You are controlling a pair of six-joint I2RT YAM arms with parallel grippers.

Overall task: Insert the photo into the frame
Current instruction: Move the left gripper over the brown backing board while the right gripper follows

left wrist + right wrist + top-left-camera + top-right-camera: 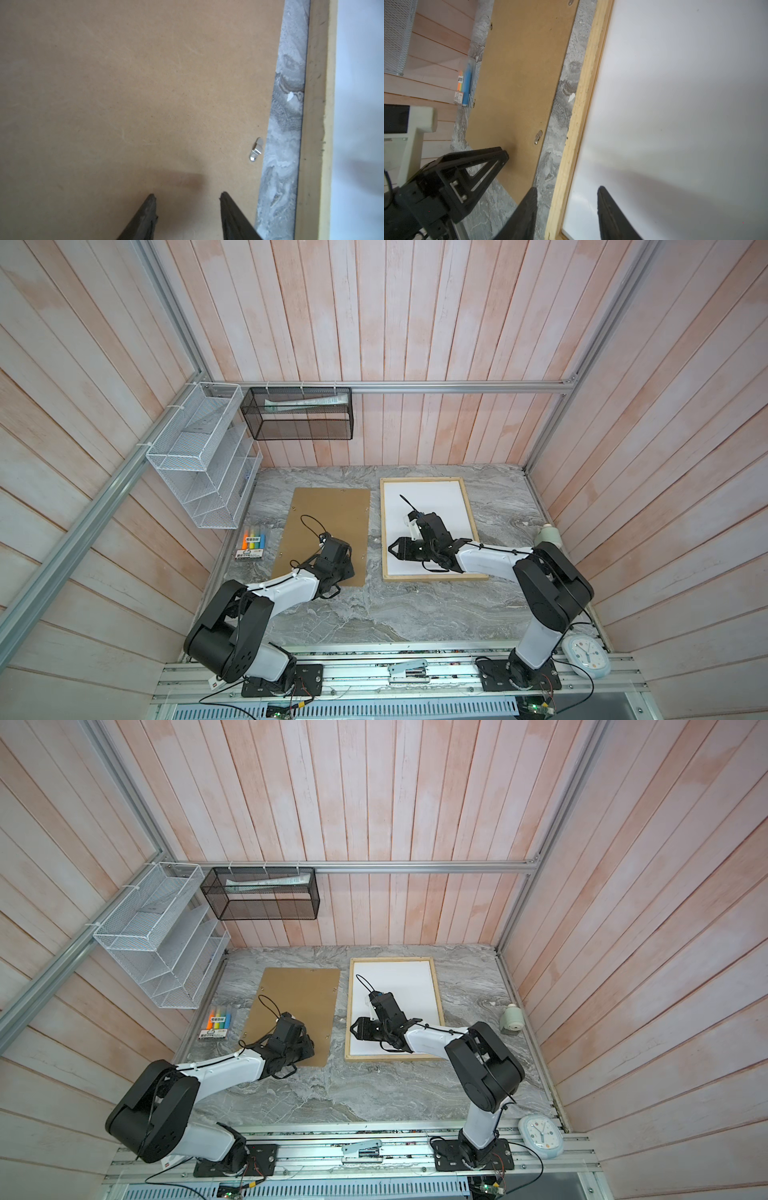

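Hovering with jaws apart, empty: left gripper (188,197) over backing board (124,83), right gripper (566,190) straddling frame (583,93) rail. Only the wrist views show the gaps.

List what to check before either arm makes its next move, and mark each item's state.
1. Left hand empty: ok. Its jaws are open over the backing board with nothing between them.
2. Right hand empty: ok. Its jaws are open, one on each side of the frame's left strip.
3. Frame flat on the table: ok.
4. Backing board clear of frame: ok. A strip of table shows between them.
5. Photo located: cannot tell. A white sheet fills the frame, and no printed picture shows anywhere.
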